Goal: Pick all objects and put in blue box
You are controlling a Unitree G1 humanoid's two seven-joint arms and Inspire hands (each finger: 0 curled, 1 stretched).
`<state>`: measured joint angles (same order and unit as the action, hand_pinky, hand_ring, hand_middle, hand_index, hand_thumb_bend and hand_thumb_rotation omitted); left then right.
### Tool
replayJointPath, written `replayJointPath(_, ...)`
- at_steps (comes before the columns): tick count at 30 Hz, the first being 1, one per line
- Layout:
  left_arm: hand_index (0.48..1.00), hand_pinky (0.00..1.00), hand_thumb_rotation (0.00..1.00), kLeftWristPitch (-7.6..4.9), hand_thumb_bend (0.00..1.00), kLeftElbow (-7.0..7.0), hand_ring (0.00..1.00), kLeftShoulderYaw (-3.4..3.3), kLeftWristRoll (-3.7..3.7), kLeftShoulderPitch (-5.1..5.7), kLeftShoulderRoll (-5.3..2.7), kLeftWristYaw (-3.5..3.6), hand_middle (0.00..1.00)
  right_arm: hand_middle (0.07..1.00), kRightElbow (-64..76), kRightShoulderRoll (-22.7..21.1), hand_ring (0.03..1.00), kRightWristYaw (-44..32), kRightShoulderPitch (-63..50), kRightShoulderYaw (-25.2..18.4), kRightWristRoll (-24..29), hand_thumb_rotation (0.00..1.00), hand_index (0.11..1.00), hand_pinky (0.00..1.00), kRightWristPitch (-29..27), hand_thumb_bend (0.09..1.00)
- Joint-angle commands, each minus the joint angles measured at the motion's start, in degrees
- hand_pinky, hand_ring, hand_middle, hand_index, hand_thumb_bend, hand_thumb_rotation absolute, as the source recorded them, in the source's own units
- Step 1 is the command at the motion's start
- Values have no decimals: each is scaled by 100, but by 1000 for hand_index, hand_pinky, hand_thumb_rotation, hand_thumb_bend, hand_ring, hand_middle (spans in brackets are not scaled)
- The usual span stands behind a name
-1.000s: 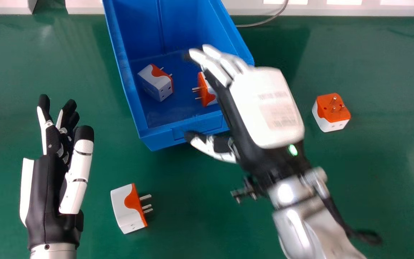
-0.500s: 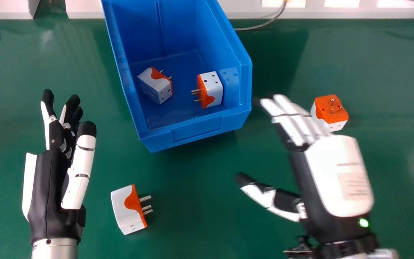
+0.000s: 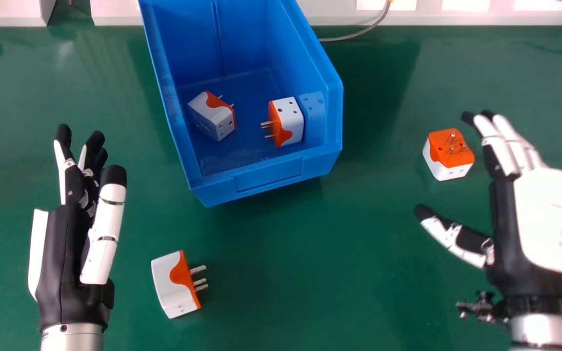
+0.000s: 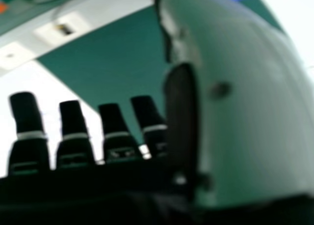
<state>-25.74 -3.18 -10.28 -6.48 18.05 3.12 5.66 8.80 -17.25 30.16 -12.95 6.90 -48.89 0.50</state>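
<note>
Right hand: fingers straight, thumb swung well away from them, nothing in the grasp. Back of hand faces up, fingertips angled toward the counter's far edge. Right wrist is below it, toward the counter's near right corner.

Loose plug sits just beside those fingertips, toward the counter's right edge, pins up. Looks like the next pick: hand probably needs to shift left, drop and close across the white sides. Risk: knocking it over with the fingers, or catching the pins.

Box is left of that, well apart, reaching back to the counter's far edge. Two in: one plug by its left wall, another plug near its front right corner.

Second loose plug is toward the counter's near left corner, pins pointing right. Left hand to the left of it, open, idle.

Call it half done: two in, two left.
</note>
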Motion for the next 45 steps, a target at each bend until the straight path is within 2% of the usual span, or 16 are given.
replayJointPath(1,958,989,763,-166,427,-60,980,-56,115,24,59,-42,973,878,-108,-26,825,-54,289,-188,106,267,851,691,96,477)
replayJointPath(5,954,991,750,-165,428,-58,979,-65,85,34,75,-27,972,875,-492,-62,819,-160,698,-269,109,294,850,680,311,493)
replayJointPath(7,956,995,746,-184,440,-48,983,-62,17,32,74,13,977,870,-730,-115,815,-210,917,-268,89,293,847,682,396,501)
replayJointPath(12,951,986,734,-190,447,-65,974,-65,-14,64,66,36,970,872,-1294,-224,823,-385,1471,-227,96,308,852,698,624,505)
replayJointPath(16,952,986,740,-186,439,-83,976,-75,58,86,86,3,971,865,-1752,-326,819,-483,1902,-125,25,318,839,698,798,506)
replayJointPath(19,953,991,732,-161,418,-122,979,-73,46,105,98,7,973,868,-2182,-378,814,-570,2258,-34,65,312,828,684,884,514)
replayJointPath(22,952,987,742,-193,456,-112,977,-77,9,99,115,34,972,860,-2637,-418,810,-679,2620,97,82,323,821,687,996,529)
replayJointPath(25,953,982,737,-195,460,-126,976,-83,22,109,136,40,971,842,-3102,-444,792,-683,2961,216,115,311,805,677,998,546)
replayJointPath(30,952,976,749,-143,483,-191,972,-84,41,154,131,14,967,830,-3868,-409,783,-851,3555,429,170,351,795,675,1146,554)
replayJointPath(34,947,959,741,-179,476,-196,965,-89,89,164,137,-12,963,825,-4288,-365,777,-916,3877,593,205,342,792,666,1264,563)
replayJointPath(36,949,964,741,-178,461,-197,969,-88,57,170,143,5,966,840,-4463,-345,793,-982,4016,659,262,330,804,680,1285,552)
replayJointPath(38,951,973,742,-181,457,-207,972,-92,67,178,142,2,968,833,-4638,-349,787,-1023,4143,756,279,321,797,671,1310,563)
replayJointPath(42,955,984,739,-185,458,-218,979,-97,-40,185,141,66,974,843,-4854,-341,802,-1226,4377,918,312,343,811,688,1453,539)
replayJointPath(43,956,988,742,-185,466,-219,981,-104,-29,189,144,64,975,843,-4910,-338,803,-1258,4435,947,337,345,812,690,1483,539)
replayJointPath(44,956,988,747,-194,474,-215,981,-117,17,192,147,41,974,843,-4960,-333,804,-1289,4489,967,369,344,812,691,1512,538)
replayJointPath(45,954,978,753,-185,480,-223,975,-122,19,199,147,39,970,846,-5039,-328,806,-1309,4551,984,405,342,813,694,1531,533)
